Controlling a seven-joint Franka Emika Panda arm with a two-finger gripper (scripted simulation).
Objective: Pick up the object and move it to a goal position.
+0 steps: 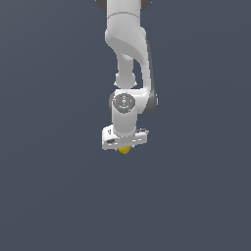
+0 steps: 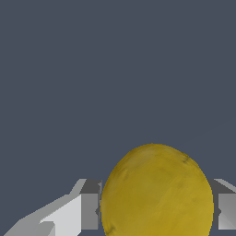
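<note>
Fingers [image 2: 90, 212] of the white gripper [image 1: 124, 145] sit clamped on the yellow lemon-like object [image 2: 156, 193], so the carry looks underway; next comes a steady move to the goal.

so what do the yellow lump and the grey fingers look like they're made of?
Small yellow-ochre egg-shaped lump: looks like matte lemon peel, going by the darker mottling and lack of sharp highlights; as a render, it could equally be painted plastic. Flat grey fingers: uniform and dull, probably plastic or coated metal. The jaws stand either side of the lump.
</note>
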